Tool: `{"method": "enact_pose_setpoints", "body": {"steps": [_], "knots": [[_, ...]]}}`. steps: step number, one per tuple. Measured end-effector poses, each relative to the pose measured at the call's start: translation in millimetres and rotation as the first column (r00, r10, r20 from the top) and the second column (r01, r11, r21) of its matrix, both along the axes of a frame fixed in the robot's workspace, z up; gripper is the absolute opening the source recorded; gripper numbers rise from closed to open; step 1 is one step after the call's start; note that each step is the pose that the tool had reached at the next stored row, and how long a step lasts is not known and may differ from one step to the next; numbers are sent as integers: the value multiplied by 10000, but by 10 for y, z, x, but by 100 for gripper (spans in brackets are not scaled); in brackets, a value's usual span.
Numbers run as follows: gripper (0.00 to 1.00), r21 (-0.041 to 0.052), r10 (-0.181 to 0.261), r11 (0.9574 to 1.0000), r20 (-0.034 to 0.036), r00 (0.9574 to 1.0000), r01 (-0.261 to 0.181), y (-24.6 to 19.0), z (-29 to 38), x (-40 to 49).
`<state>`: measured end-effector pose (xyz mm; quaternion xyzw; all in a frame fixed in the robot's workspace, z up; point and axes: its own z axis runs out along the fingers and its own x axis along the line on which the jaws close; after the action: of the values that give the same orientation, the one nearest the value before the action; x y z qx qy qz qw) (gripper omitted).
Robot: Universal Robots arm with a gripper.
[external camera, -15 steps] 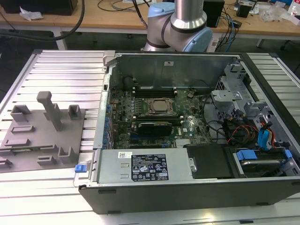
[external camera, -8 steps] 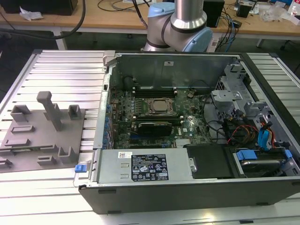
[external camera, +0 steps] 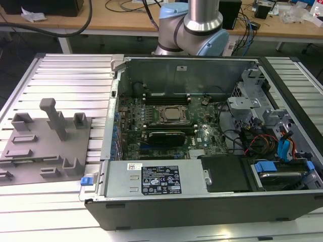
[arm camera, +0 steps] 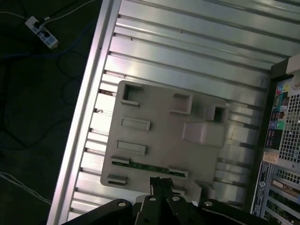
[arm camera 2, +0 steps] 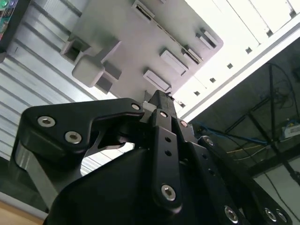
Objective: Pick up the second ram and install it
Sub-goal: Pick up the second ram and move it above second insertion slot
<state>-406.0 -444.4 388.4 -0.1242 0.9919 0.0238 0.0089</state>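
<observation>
I was at the pick-up step. My gripper (arm camera: 160,181), pinched narrow and empty, hung above the second ram (arm camera: 149,166), which lay slotted along the grey fixture plate's (arm camera: 154,112) edge. I judged that a grasp called for spreading wide and squaring across it.

matt grey plastic fixture (arm camera: 161,119); ribbed shiny metal table (arm camera: 187,47); matt black pincer (arm camera: 160,182)

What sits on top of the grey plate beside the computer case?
Grey blocks, a tall post and a thin green memory stick in a slot. In the first wrist view the gripper covers part of the plate.
</observation>
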Motion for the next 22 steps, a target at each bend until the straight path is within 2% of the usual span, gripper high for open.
{"method": "enact_pose_setpoints", "body": {"steps": [4, 7, 12, 13, 15, 17, 19, 20, 21, 22], "knots": [[11, 0, 526, 9986, 1, 9986, -526, 0, 0, 0], [11, 1, 961, 9954, 1, 9954, -961, 0, 0, 0], [11, 0, 1689, 9856, 0, 9856, -1689, 0, 0, 0], [11, 1, 1921, 9814, 0, 9814, -1921, 0, 0, 0], [11, 0, 2188, 9758, 1, 9758, -2188, 0, 0, 0], [11, 0, 2612, 9653, 0, 9653, -2612, 0, 0, 0], [11, 0, 2914, 9566, 1, 9566, -2914, 0, 0, 0], [11, 0, 3125, 9499, 1, 9499, -3125, 0, 0, 0], [11, 0, 3425, 9395, 1, 9395, -3425, 0, 0, 0], [11, 0, 3621, 9322, 1, 9322, -3621, 0, 0, 0]]}}
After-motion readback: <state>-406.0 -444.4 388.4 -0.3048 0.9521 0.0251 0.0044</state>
